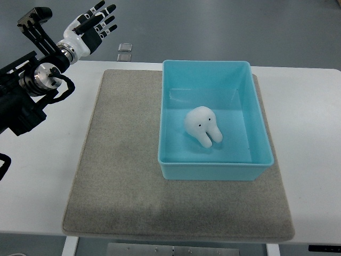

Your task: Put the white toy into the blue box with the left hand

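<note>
My left hand hung empty, fingers spread, beyond the counter's far-left corner. The white toy already lay inside the blue box. I judged it light, soft and squashy, best gripped around its rounded head.

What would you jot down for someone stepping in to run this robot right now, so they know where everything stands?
Left hand: raised at the top left, beyond the far edge of the table, fingers spread, holding nothing.
Right hand: not in view.
White toy: lying on the floor of the blue box, roughly in the middle, free of any hand.
Blue box: sits on the right part of the grey mat, on the white table.
Done: the toy is in the box and released.
Left: nothing for the placing itself, as far as this view shows; at most, bring the left arm to rest.
</note>
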